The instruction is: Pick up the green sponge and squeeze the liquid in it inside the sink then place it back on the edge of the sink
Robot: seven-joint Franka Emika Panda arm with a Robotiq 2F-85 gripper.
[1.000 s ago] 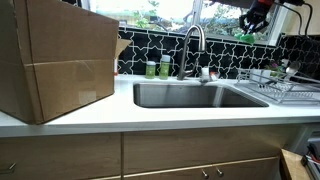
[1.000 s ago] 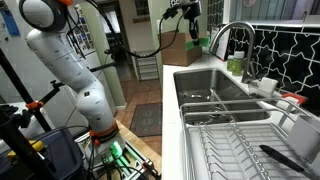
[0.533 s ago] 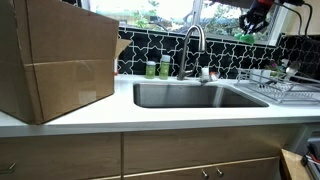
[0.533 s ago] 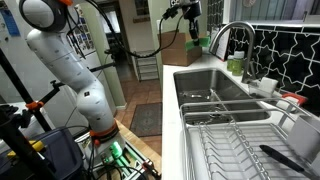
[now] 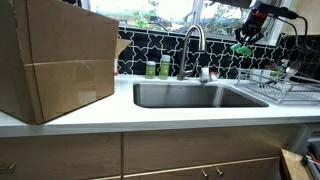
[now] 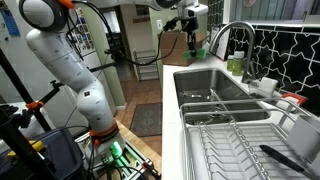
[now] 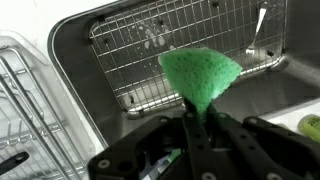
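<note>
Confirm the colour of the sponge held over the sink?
Bright green all over. The sponge shows best in the wrist view, pinched at its lower end.

A white counter [image 5: 150, 115] runs across the room, left to right. Behind it the wall is covered in black tile [image 5: 225, 55] crossed with thin white lines. Above the tile a window [image 5: 175, 12] lets in bright daylight, with green leaves showing outside. Under the counter stand light wooden cabinets [image 5: 190, 152] with small metal handles [image 5: 210, 173]. A large cardboard box [image 5: 55, 60] sits on the left end of the counter. In an exterior view a brown floor [image 6: 140, 95] carries a dark mat [image 6: 148, 120].
</note>
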